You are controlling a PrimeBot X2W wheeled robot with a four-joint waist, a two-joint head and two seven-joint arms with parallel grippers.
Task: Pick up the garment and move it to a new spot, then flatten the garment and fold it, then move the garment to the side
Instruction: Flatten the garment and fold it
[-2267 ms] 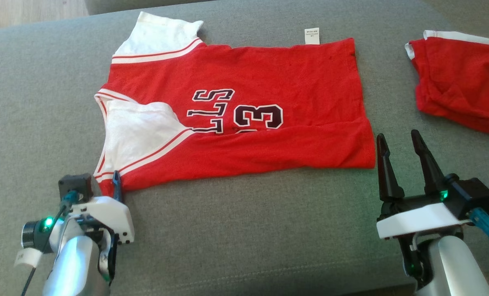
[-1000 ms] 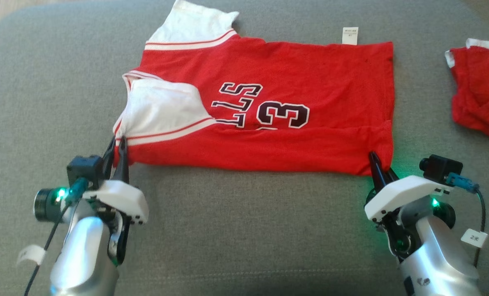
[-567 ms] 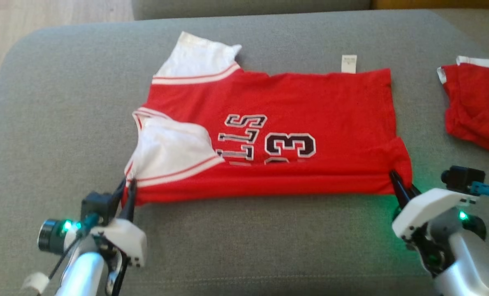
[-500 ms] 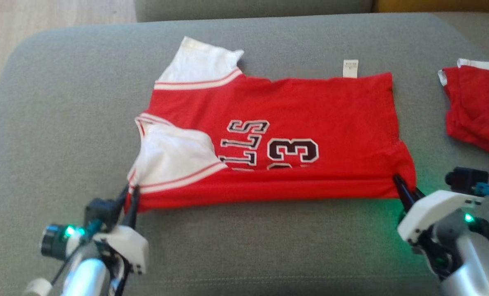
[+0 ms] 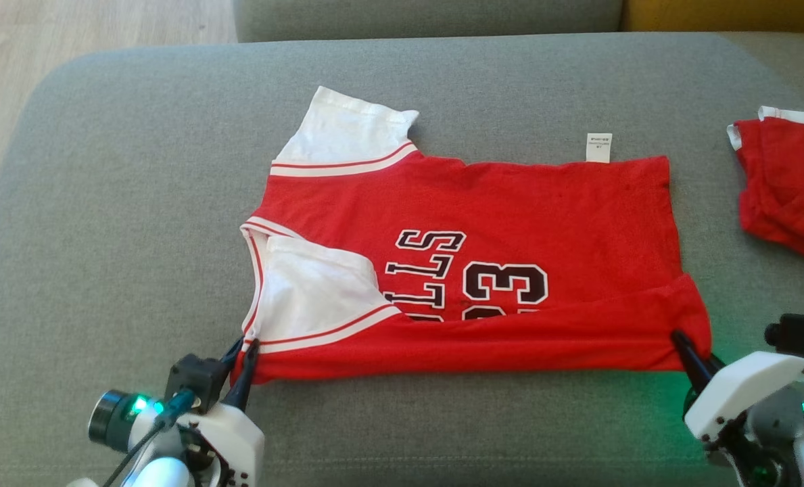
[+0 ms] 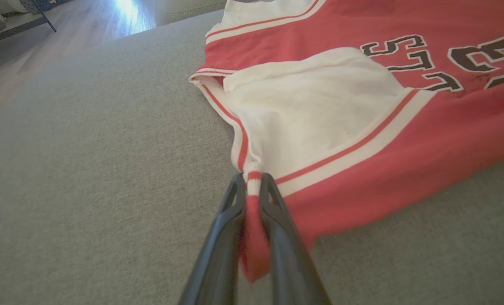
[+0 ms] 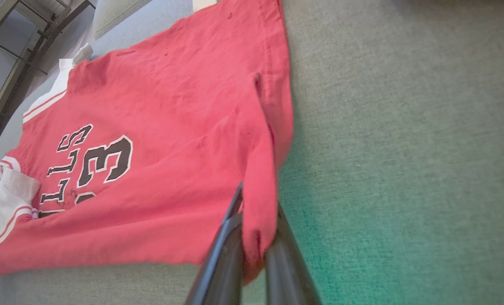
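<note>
The red basketball jersey (image 5: 483, 223) lies sideways across the middle of a grey sofa cushion (image 5: 124, 203), neck end toward 9 o'clock and hem toward 3 o'clock. Its sleeves are white with red stripes. The dark, white-edged letters and number are partly covered where the near long edge is folded up over the front. A small white label (image 5: 598, 147) sticks out of the far edge at 1 o'clock.

A pale wooden floor (image 5: 104, 27) shows at 11 o'clock. A second red garment (image 5: 787, 189) lies crumpled at 3 o'clock, well apart from the jersey.

The left hand (image 5: 245, 346) is pinched narrow on the striped corner at the jersey's 7 o'clock. The right hand (image 5: 686, 348) is pinched tight on the hem corner at its 5 o'clock. The folded edge runs between the two hands.
</note>
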